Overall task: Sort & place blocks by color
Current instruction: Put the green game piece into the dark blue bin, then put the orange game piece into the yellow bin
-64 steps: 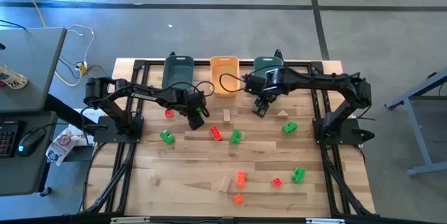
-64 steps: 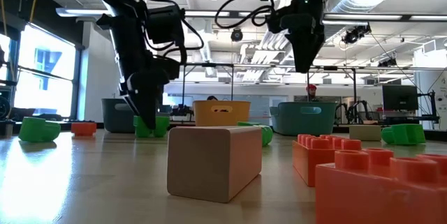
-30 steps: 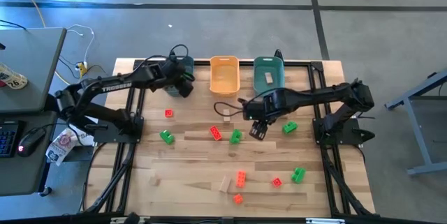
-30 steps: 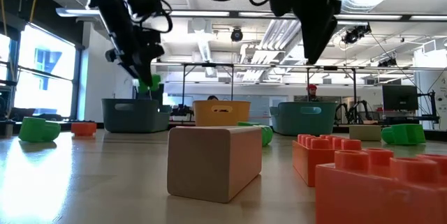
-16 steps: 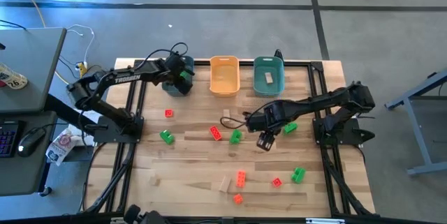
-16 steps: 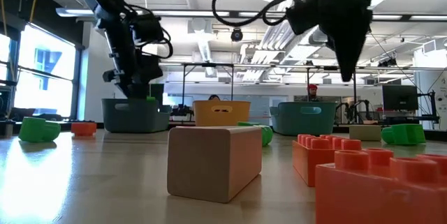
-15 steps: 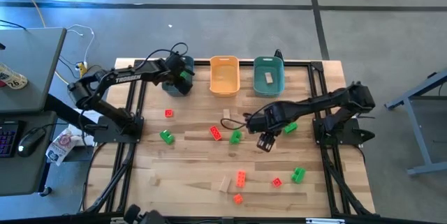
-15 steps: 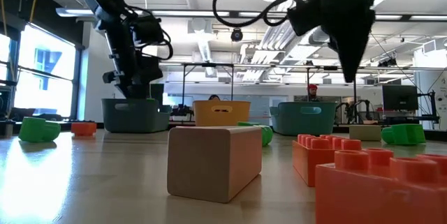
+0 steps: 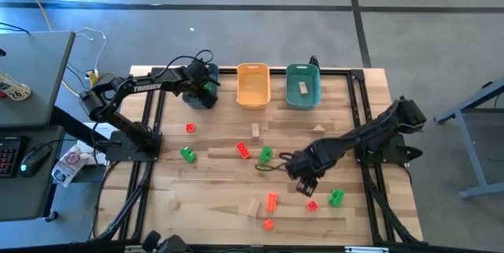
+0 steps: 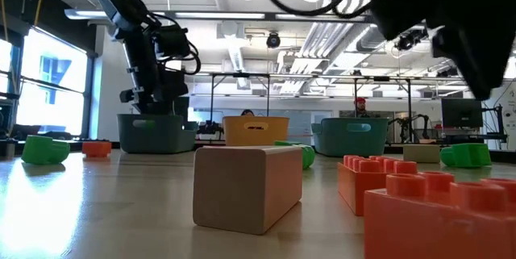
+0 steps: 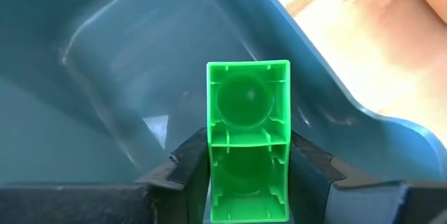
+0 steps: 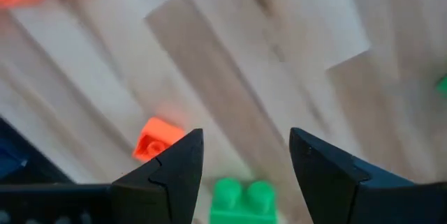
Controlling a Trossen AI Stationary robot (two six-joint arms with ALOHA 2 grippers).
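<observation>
The left gripper (image 11: 248, 182) grips a green block (image 11: 248, 137) inside the left teal bin (image 9: 197, 82), at the table's 11 o'clock. The release should come low, clear of the bin wall, by judgement. The right gripper (image 12: 241, 165), fingers spread and empty, points down over a small red block (image 12: 155, 140) and a second green block (image 12: 243, 197), at 5 o'clock.

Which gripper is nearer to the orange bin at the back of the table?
Left. The left gripper is over the teal bin beside the orange bin; the right gripper is far toward the front, above loose blocks.
</observation>
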